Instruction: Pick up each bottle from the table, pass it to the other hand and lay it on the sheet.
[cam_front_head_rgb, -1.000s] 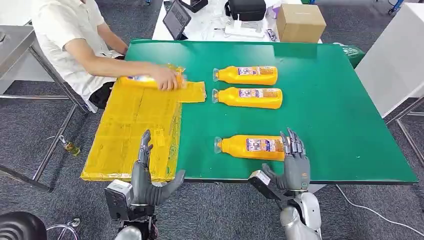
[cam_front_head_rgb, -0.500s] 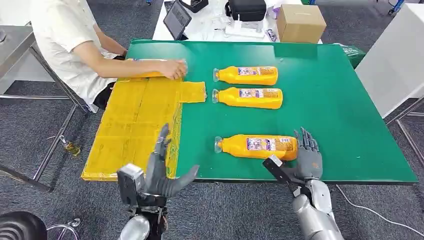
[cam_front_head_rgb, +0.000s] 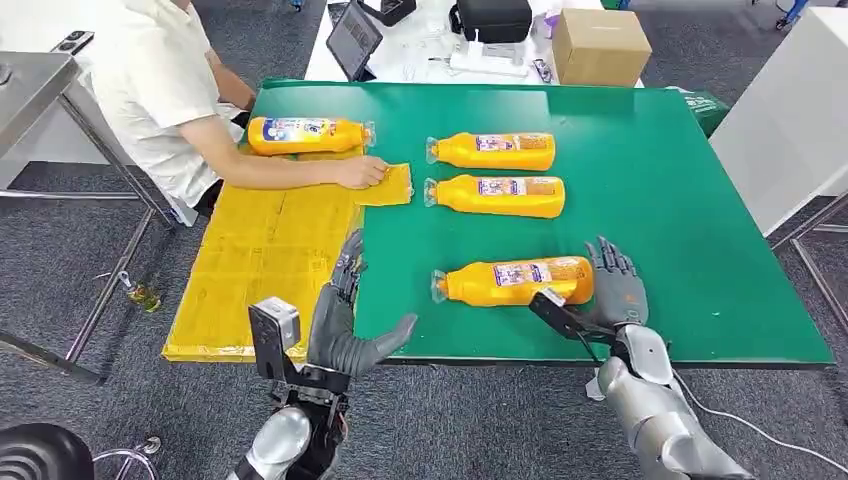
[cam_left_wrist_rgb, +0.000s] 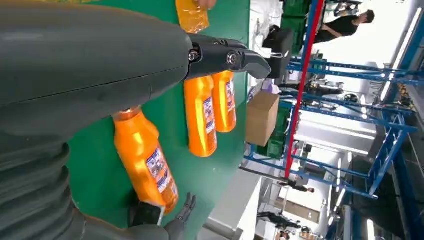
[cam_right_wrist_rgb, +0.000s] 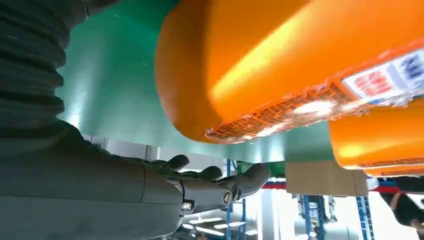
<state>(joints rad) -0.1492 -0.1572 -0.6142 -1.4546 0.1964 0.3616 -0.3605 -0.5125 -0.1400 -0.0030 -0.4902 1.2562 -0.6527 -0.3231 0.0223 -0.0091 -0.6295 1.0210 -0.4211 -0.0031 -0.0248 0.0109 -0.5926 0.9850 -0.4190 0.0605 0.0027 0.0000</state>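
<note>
The green surface (cam_front_head_rgb: 650, 200) carries four orange bottles, all lying on their sides. The nearest bottle (cam_front_head_rgb: 515, 281) lies close to the front edge, its cap end toward the yellow sheet (cam_front_head_rgb: 260, 260) and its base end at the right hand (cam_front_head_rgb: 612, 292). The right hand sits at the base of this bottle with its fingers spread upward beside it; the hand does not grip the bottle. In the right wrist view the bottle base fills the space just in front of the palm, with the fingers (cam_right_wrist_rgb: 220, 187) extended and not wrapped around it. The left hand (cam_front_head_rgb: 345, 325) is held above the front edge of the surface, at the border between the sheet and the green area, open, fingers apart, holding nothing. Two further bottles (cam_front_head_rgb: 492, 150) (cam_front_head_rgb: 497, 195) lie parallel and just beside each other near the middle of the surface. A fourth bottle (cam_front_head_rgb: 308, 134) lies at the far end of the sheet. A person's hand (cam_front_head_rgb: 362, 172) rests on the sheet just in front of that bottle.
</note>
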